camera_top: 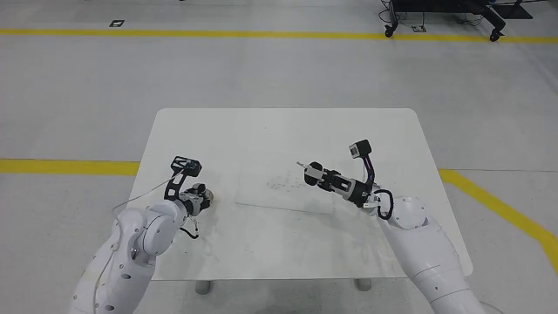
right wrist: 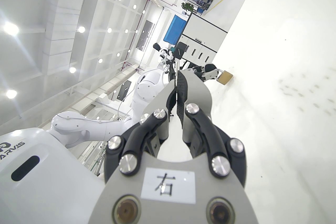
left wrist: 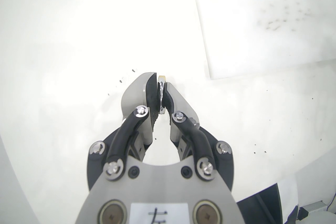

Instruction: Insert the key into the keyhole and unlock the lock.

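Observation:
The brass padlock [right wrist: 225,77] hangs just above the table near its left front, and my left gripper [left wrist: 160,80] is shut on its steel shackle [left wrist: 160,97]. Only a sliver of the brass body [left wrist: 162,76] peeks past the fingertips in the left wrist view. My right gripper [right wrist: 178,75] is shut on the thin key [right wrist: 177,68], held above the middle of the table. In the top view the key [camera_top: 301,167] points left toward the left gripper [camera_top: 202,197], with a wide gap between the two.
A thin white mat [camera_top: 288,187] with dark specks lies on the white table [camera_top: 261,131] between the two arms. The table's front edge runs beneath both arms. Carts and racks stand on the floor far beyond the table.

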Controlling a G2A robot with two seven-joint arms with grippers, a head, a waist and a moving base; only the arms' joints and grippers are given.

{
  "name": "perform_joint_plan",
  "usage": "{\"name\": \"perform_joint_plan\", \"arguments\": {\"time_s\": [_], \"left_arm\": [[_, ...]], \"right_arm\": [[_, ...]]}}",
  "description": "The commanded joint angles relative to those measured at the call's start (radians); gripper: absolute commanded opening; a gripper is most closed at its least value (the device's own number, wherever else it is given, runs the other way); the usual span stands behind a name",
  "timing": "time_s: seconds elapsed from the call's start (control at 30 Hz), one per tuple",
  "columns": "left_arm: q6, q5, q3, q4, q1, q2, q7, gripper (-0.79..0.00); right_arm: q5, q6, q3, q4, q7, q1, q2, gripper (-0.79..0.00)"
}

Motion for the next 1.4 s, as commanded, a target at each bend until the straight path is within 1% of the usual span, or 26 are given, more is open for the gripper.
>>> {"name": "perform_joint_plan", "arguments": {"time_s": [0.0, 0.2, 0.23, 0.27, 0.3, 0.37, 0.4, 0.43, 0.53, 0.57, 0.6, 0.7, 0.73, 0.77, 0.8, 0.83, 1.0, 1.03, 1.07, 1.37], "left_arm": [[0.002, 0.016, 0.007, 0.011, -0.004, -0.001, 0.019, -0.785], [0.007, 0.02, 0.033, 0.047, -0.029, -0.008, 0.035, -0.785], [0.007, 0.02, 0.035, 0.05, -0.032, -0.008, 0.031, -0.745], [0.007, 0.02, 0.036, 0.052, -0.034, -0.009, 0.027, -0.68], [0.009, 0.024, 0.036, 0.053, -0.034, -0.009, 0.02, -0.64], [0.014, 0.027, 0.034, 0.045, -0.031, -0.008, 0.012, -0.591], [0.014, 0.027, 0.033, 0.04, -0.026, -0.008, 0.006, -0.551], [0.014, 0.028, 0.031, 0.036, -0.023, -0.008, 0.003, -0.533], [0.005, 0.035, 0.026, 0.02, -0.011, -0.005, -0.032, -0.406], [0.004, 0.037, 0.025, 0.018, -0.01, -0.005, -0.037, -0.348], [0.002, 0.037, 0.023, 0.017, -0.009, -0.005, -0.04, -0.342], [-0.001, 0.033, 0.017, 0.016, -0.008, -0.004, -0.043, -0.434], [-0.002, 0.032, 0.015, 0.014, -0.007, -0.004, -0.043, -0.52], [-0.003, 0.031, 0.014, 0.012, -0.006, -0.004, -0.043, -0.57], [-0.003, 0.031, 0.013, 0.01, -0.005, -0.004, -0.043, -0.65], [-0.004, 0.03, 0.013, 0.007, -0.003, -0.004, -0.042, -0.686], [-0.007, 0.031, 0.013, 0.013, -0.006, -0.005, -0.04, -0.736], [-0.007, 0.03, 0.014, 0.018, -0.009, -0.005, -0.04, -0.751], [-0.007, 0.029, 0.015, 0.022, -0.012, -0.006, -0.041, -0.785], [-0.008, 0.02, 0.025, 0.048, -0.036, -0.009, -0.052, -0.785]], "right_arm": [[0.0, 0.0, 0.0, 0.0, 0.0, 0.0, 0.0, -0.785], [0.0, 0.0, 0.0, 0.0, 0.0, 0.0, 0.0, -0.785], [0.0, 0.0, 0.0, 0.0, 0.0, 0.0, 0.0, -0.785], [0.0, 0.0, 0.0, 0.0, 0.0, 0.0, 0.0, -0.785], [0.0, 0.0, 0.0, 0.0, 0.0, 0.0, 0.0, -0.785], [0.0, 0.0, 0.0, 0.0, 0.0, 0.0, 0.0, -0.785], [0.0, 0.0, 0.0, 0.0, 0.0, 0.0, 0.0, -0.785], [0.0, 0.0, 0.0, 0.0, 0.0, 0.0, 0.0, -0.785], [0.0, 0.0, 0.0, 0.0, 0.0, 0.0, 0.0, -0.785], [0.0, 0.0, 0.0, 0.0, 0.0, 0.0, 0.0, -0.785], [0.0, 0.0, 0.0, 0.0, 0.0, 0.0, 0.0, -0.785], [0.0, 0.0, 0.0, 0.0, 0.0, 0.0, 0.0, -0.785], [0.0, 0.0, 0.0, 0.0, 0.0, 0.0, 0.0, -0.785], [0.0, 0.0, 0.0, 0.0, 0.0, 0.0, 0.0, -0.785], [0.0, 0.0, 0.0, 0.0, 0.0, 0.0, 0.0, -0.785], [0.0, 0.0, 0.0, 0.0, 0.0, 0.0, 0.0, -0.785], [0.0, 0.0, 0.0, 0.0, 0.0, 0.0, 0.0, -0.785], [0.0, 0.0, 0.0, 0.0, 0.0, 0.0, 0.0, -0.785], [0.0, 0.0, 0.0, 0.0, 0.0, 0.0, 0.0, -0.785], [0.0, 0.0, 0.0, 0.0, 0.0, 0.0, 0.0, -0.785]]}}
